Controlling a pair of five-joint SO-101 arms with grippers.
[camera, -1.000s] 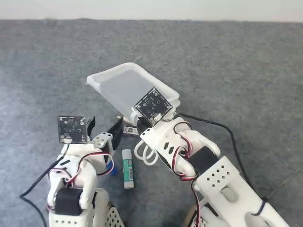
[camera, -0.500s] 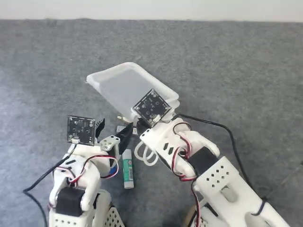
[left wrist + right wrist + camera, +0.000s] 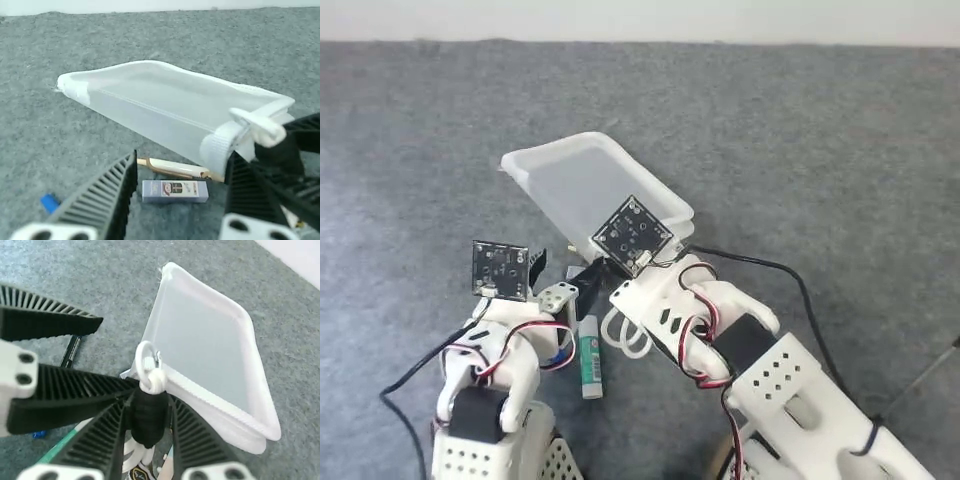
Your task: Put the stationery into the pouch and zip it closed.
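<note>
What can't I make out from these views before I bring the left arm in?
Pouch mouth, open or zipped: high view, covered by the right arm's camera board; right wrist view, partly covered by the right gripper.
Pen, one end: left wrist view, behind the pouch corner.
Blue item: left wrist view, too small to name, beside the left gripper finger.
Small box: left wrist view, too blurred to tell what it holds.

We are seeing a frosted white pouch (image 3: 582, 183) on mottled grey carpet (image 3: 820, 150). Near the pouch, we are making out a cream pen (image 3: 175, 167) with a golden tip, a pale lilac-grey box (image 3: 175, 191), a green-and-white glue stick (image 3: 589, 358) and a blue piece (image 3: 50, 202).
</note>
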